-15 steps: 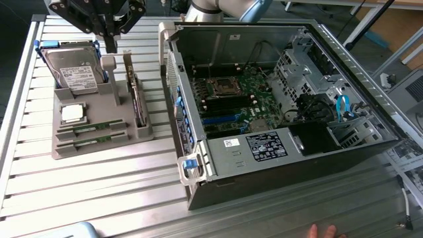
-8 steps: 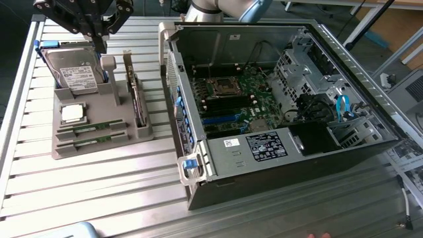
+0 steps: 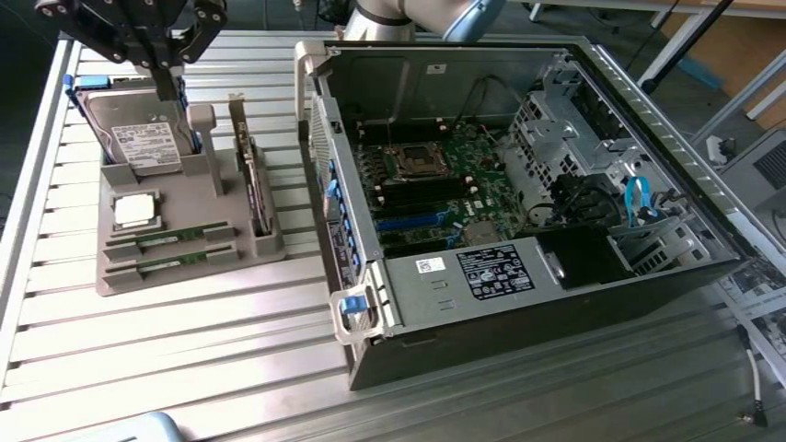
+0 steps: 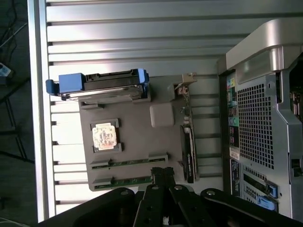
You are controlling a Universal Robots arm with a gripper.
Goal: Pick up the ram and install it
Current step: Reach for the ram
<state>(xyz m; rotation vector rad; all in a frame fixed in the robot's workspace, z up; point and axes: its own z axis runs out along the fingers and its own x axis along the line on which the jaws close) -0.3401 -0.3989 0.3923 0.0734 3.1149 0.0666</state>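
Note:
Two green ram sticks (image 3: 166, 238) (image 3: 168, 267) lie side by side in slots at the near end of a grey holder tray (image 3: 184, 207), on the exterior view's left. In the wrist view the same sticks (image 4: 129, 162) (image 4: 124, 180) lie just off my fingertips. My gripper (image 3: 165, 70) (image 4: 162, 172) hangs above the tray, near the ram sticks, shut with nothing in it. The open computer case (image 3: 516, 175) lies on its side to the exterior view's right, its motherboard (image 3: 443, 184) exposed.
The tray also holds a hard drive in a blue caddy (image 3: 142, 138) (image 4: 104, 85), a square silver processor (image 3: 135, 210) (image 4: 104, 137) and an upright dark expansion card (image 3: 252, 175) (image 4: 188, 142). The case wall (image 4: 260, 123) stands close beside the tray. All rest on a slatted metal table (image 3: 172, 359).

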